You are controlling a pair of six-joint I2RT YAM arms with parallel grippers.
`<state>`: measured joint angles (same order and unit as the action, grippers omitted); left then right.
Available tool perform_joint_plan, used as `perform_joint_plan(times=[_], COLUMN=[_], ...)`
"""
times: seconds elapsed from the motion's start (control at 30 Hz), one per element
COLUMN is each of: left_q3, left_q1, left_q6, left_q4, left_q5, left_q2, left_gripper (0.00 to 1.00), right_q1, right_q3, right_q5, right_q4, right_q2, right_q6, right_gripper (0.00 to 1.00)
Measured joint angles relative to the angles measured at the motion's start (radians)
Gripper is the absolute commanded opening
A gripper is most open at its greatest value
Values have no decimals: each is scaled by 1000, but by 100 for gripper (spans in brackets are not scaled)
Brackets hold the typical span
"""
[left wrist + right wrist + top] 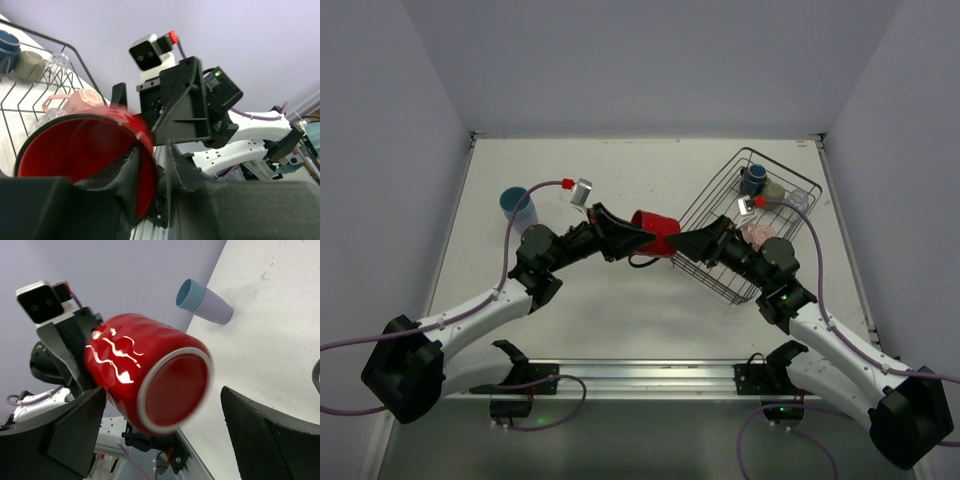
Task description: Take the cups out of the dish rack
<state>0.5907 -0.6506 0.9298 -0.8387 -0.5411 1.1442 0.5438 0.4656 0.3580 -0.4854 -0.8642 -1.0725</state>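
Note:
A red cup point(655, 232) hangs on its side in the air between the two arms, left of the dish rack point(705, 195). My left gripper point(638, 237) is shut on its rim, one finger inside the cup point(75, 145) and one outside. My right gripper point(678, 245) stands open at the cup's base point(150, 375), both fingers clear of it. In the black wire rack sit a dark blue cup point(753, 180), an olive-grey one point(775, 190) and a pale pink mug point(757, 233). A light blue cup point(517, 205) stands on the table at the left.
A clear glass point(800, 198) also sits in the rack's far right corner. The rack stands at an angle at the right of the white table, close to the right wall. An aluminium rail point(640, 375) with both arm bases runs along the near edge.

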Motion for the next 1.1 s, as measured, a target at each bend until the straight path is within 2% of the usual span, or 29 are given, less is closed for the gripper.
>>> perform_joint_plan(times=[0.3,0.6,0.77,0.9,1.1], left_q3=[3,72,195,386,628], left_q1=[4,0,-2,-5,0], left_q6=[-50,-192,-331,-461,-605], left_q4=[60,315,542,779,1071], left_q5=[26,99,234,424,704], left_q2=[-126,-214,-239,-162,145], left_gripper=[0,0,0,0,0], right_q1=[1,-18,-89,-103,-102], right_q3=[64,71,69,69,70], right_q5=[52,57,71,60,-46], right_q4=[-31,-37,-15,71,272], right_q2=[-33,-47,-39,-5,97], right_q6=[25,48,73,130,263], right_gripper=[99,99,99,99,99])
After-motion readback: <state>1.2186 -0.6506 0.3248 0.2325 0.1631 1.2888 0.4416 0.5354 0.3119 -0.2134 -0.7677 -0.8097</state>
